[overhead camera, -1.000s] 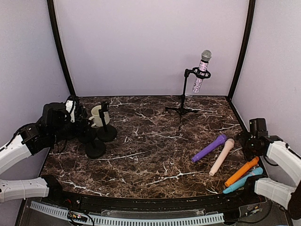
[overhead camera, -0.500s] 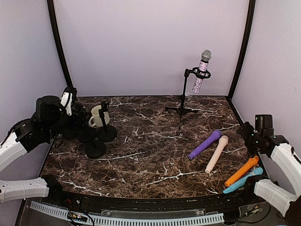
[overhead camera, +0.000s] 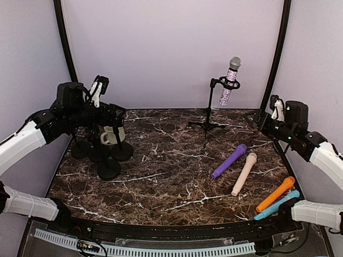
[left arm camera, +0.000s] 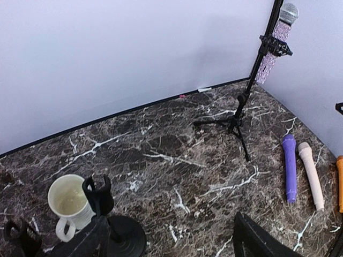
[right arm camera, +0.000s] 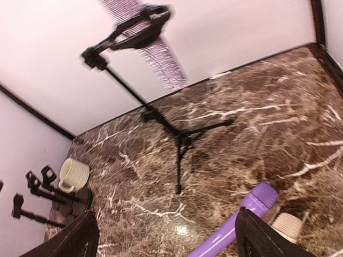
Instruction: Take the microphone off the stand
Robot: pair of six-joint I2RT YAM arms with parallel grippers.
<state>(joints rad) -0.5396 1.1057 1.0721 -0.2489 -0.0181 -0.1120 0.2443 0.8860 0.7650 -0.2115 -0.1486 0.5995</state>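
Brown-and-black marble covers the table (overhead camera: pixel 161 184). At the far left, the left gripper (left arm camera: pixel 170 230) hangs over the table's left side. Its fingers (left arm camera: pixel 257 243) are spread wide and there is nothing between them. Below it is a cluster of short black stands (overhead camera: pixel 110 163) on round bases. A cream mug (overhead camera: pixel 109 133) sits upright among them, just beside one base.

Right of centre, near the back wall, a tall black tripod stand (overhead camera: pixel 208 110) has its legs on the marble. The sparkly microphone (overhead camera: pixel 231 77) sits in the clip at the top of this stand. It is tilted, with its silver head up and its pink body slanting down through the ring. Neither gripper touches it; both are well apart from it.

In front of the stand and to the right, a purple microphone (overhead camera: pixel 229 160) and a beige microphone (overhead camera: pixel 244 173) lie flat, side by side. Nearer the right front corner, an orange microphone (overhead camera: pixel 275 195) and a blue microphone (overhead camera: pixel 276 205) lie just beside each other.

At the far right, the right gripper (right arm camera: pixel 166 225) is held above the table's right edge and faces the tripod. Its fingers (right arm camera: pixel 268 238) are also wide apart and hold nothing. In its wrist view the clip and the sparkly body appear blurred at the top.
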